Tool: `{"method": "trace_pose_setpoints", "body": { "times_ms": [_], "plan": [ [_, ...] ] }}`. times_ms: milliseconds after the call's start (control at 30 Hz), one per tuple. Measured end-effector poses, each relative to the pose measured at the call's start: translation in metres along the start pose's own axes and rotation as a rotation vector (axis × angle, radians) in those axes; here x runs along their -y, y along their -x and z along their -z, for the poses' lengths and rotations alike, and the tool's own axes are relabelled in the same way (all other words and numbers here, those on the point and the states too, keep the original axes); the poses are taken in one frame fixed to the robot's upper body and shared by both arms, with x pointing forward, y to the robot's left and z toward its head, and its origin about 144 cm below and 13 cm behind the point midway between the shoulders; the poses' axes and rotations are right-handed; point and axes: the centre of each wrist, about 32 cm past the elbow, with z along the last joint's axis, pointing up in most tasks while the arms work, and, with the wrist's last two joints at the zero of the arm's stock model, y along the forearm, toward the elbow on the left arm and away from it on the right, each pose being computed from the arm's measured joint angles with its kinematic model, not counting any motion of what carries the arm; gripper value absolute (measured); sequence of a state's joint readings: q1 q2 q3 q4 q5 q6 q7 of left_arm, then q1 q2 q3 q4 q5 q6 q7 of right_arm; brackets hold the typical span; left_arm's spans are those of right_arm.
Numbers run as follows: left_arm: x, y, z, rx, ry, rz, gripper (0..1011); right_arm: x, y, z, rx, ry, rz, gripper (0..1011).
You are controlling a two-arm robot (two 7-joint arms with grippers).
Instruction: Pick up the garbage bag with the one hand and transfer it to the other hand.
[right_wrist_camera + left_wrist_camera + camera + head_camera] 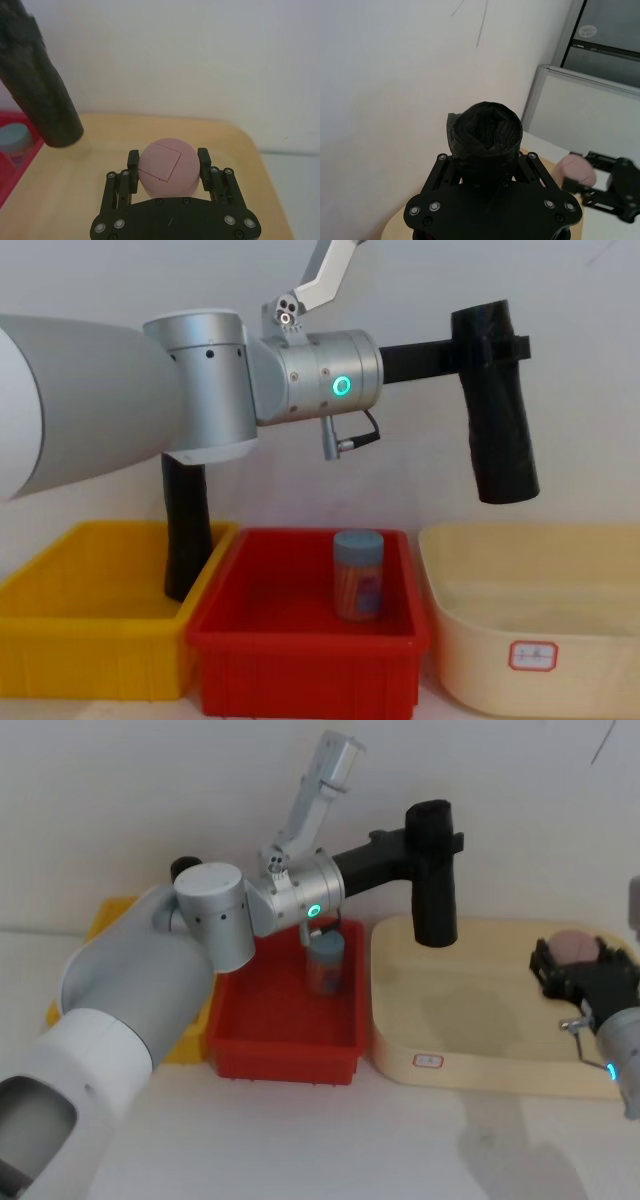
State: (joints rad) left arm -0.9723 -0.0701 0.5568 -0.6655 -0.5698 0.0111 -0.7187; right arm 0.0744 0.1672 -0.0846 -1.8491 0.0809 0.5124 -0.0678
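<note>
The garbage bag is a matte black roll, held upright in the air above the beige tray's far left part. My left gripper, on the arm with the green ring light, is shut on the roll's upper part from the side. The left wrist view looks down on the roll's crumpled top. My right gripper, blue-lit, hovers low over the tray's right end, open, with a pink round object between its fingers. The roll's lower end hangs well off to its side.
A red bin left of the tray holds a blue-lidded jar. A yellow bin farther left holds a second black roll standing upright. A white wall runs close behind.
</note>
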Motion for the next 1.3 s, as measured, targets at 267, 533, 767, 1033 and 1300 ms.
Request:
{"method": "trace_pose_setpoints", "body": {
  "times_ms": [267, 533, 767, 1033, 1300],
  "plan": [
    [-0.003, -0.002, 0.006, -0.025, 0.025, -0.010, 370, -0.019, -0.002, 0.013, -0.023, 0.058, -0.023, 823],
    [0.002, 0.001, 0.012, -0.035, 0.037, -0.004, 370, -0.029, -0.002, 0.020, -0.036, 0.090, -0.035, 1001],
    [0.010, 0.005, 0.016, -0.031, 0.016, 0.006, 370, -0.024, 0.000, 0.019, -0.024, 0.076, -0.053, 1000],
    [0.019, 0.010, 0.023, -0.024, -0.013, 0.021, 370, -0.005, 0.005, 0.009, 0.036, 0.017, -0.113, 1000],
    [0.024, 0.015, 0.026, -0.017, -0.025, 0.031, 370, 0.009, 0.011, -0.002, 0.094, -0.016, -0.196, 1000]
  ]
}}
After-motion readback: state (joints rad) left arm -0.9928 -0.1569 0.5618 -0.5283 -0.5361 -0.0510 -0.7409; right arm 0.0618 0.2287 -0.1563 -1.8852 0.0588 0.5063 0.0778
